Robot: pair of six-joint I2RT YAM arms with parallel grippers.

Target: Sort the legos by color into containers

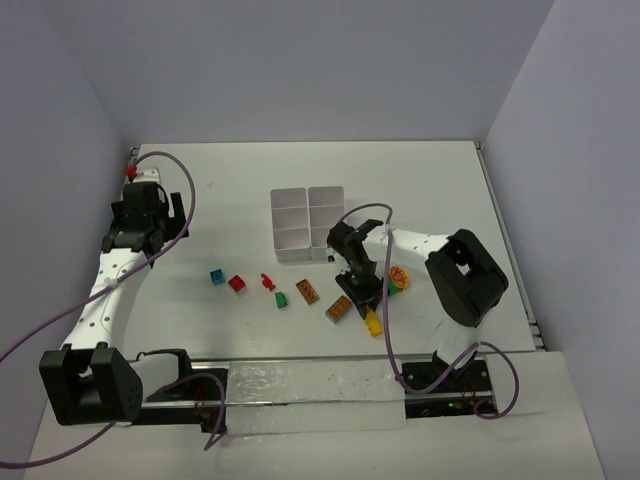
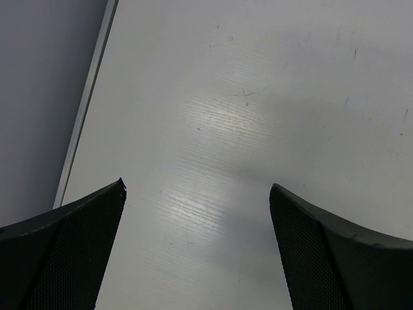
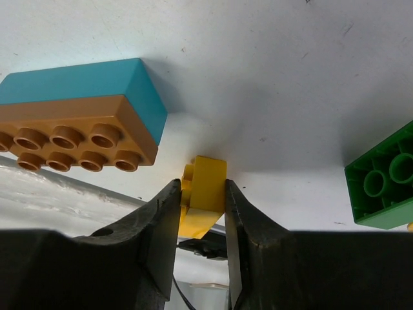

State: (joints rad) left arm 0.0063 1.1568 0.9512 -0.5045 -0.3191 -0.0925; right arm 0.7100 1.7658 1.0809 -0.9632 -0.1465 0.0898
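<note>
Yellow plastic is seen clamped in the right gripper: a small yellow lego is pinched from both sides, with the fingers pressed flat against it (whether it rests on the table or is raised off it cannot be told). In the top view this yellow lego is found near the front edge of the table, with the right gripper directly over it. Just beside it, on the left of both views, an orange-brown and teal brick is laid, and on the other side a green brick is partly cut off by the frame edge in the wrist view. Further left a loose row is spread on the table: an orange-brown lego, a small green lego, a red piece, a red brick and a teal brick. A white tray of six compartments is set behind them. The left gripper is held well apart from everything, at the left side, its fingers spread wide with the white table showing between them.
</note>
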